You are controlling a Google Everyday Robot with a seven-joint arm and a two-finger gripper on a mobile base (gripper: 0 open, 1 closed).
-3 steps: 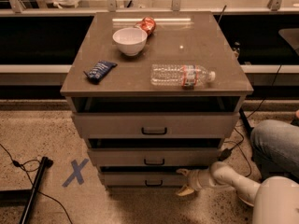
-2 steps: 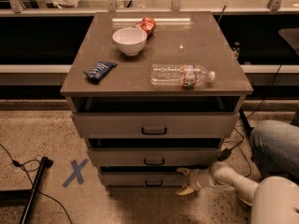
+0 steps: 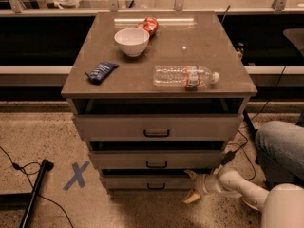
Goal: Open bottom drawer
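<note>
The bottom drawer [image 3: 128, 181] is the lowest and slimmest of three grey-brown fronts. Its small black loop handle [image 3: 156, 186] sits at mid-front. My gripper [image 3: 188, 186] comes in low from the right on a white arm [image 3: 237, 186]. It is just in front of the right part of the bottom drawer front, a short way right of the handle. Its two tan fingers [image 3: 191, 197] are spread apart, one above the other, with nothing between them. All three drawers look slightly ajar, with dark gaps above each front.
On the cabinet top are a white bowl [image 3: 131, 41], a red can [image 3: 150, 25], a blue packet [image 3: 101, 71] and a lying water bottle [image 3: 184, 76]. A blue X [image 3: 76, 175] and a black pole [image 3: 32, 194] lie on the floor at left. A person's knee [image 3: 281, 148] is at right.
</note>
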